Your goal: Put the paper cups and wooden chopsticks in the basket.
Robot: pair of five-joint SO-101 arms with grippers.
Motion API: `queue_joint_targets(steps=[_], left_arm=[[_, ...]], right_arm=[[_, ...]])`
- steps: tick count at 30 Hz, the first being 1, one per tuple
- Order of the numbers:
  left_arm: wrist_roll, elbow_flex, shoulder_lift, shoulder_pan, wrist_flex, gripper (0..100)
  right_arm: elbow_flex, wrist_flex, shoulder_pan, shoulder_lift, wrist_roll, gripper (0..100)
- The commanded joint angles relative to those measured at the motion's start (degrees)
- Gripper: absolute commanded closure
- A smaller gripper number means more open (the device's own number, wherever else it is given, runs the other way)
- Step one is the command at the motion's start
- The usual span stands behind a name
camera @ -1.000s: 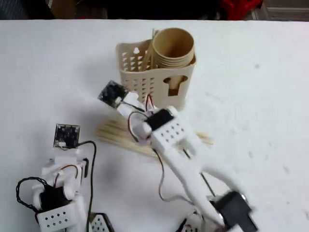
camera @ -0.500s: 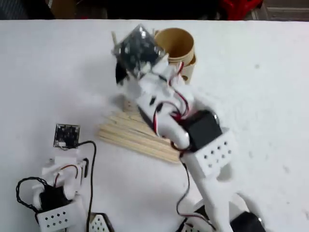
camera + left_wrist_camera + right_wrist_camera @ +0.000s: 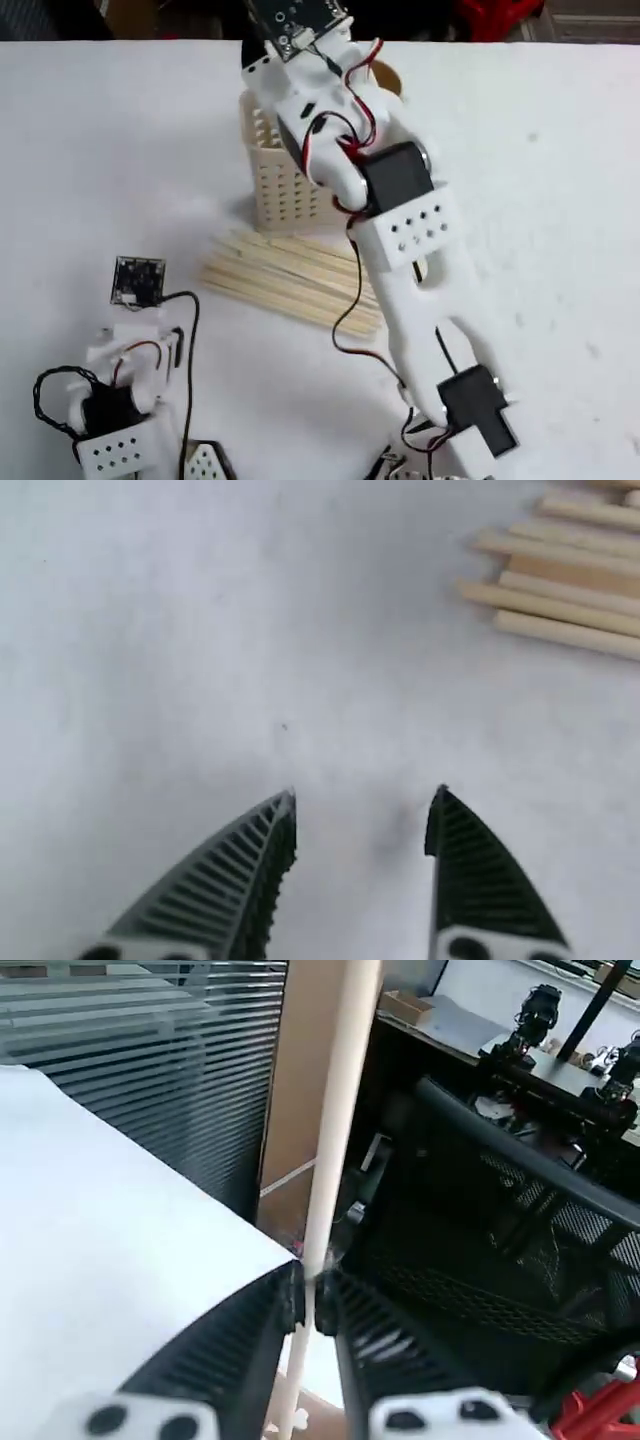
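A pile of wooden chopsticks (image 3: 285, 280) lies on the white table in front of the cream basket (image 3: 285, 185). The right arm (image 3: 400, 215) stretches over the basket and hides most of it; a brown edge of the paper cups (image 3: 388, 76) shows behind the arm. In the right wrist view my right gripper (image 3: 311, 1298) is shut on a single chopstick (image 3: 335, 1110), held high in the air and pointing past the table's far edge. My left gripper (image 3: 365, 798) hangs open just above bare table, with the ends of the chopsticks (image 3: 565, 580) a short way beyond its fingertips.
The left arm (image 3: 120, 400) sits folded at the near left corner with its black cable (image 3: 190, 330) looping beside it. Beyond the far table edge stand a black mesh chair (image 3: 500, 1250) and window blinds (image 3: 150, 1050).
The right arm rose from the chopstick pile and swung up and away over the basket, carrying a chopstick. The left arm has stayed still.
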Motion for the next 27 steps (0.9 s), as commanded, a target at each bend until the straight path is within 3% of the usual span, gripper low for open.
queue_joint_targets(steps=[1, 12, 18, 27], left_arm=[[-0.3, -0.2, -0.2, -0.3, 0.1, 78], [-0.3, -0.2, -0.2, -0.3, 0.1, 78], [-0.3, -0.2, -0.2, -0.3, 0.1, 78], [-0.3, -0.2, -0.2, -0.3, 0.1, 78]], right_arm=[[-3.0, 0.3, 0.4, 0.0, -0.7, 98.2], [-3.1, 1.1, 0.4, 0.1, -0.7, 97.2], [-3.3, 2.9, 0.4, 0.1, -0.7, 80.0], [-3.4, 5.9, 0.4, 0.0, -0.3, 88.2]])
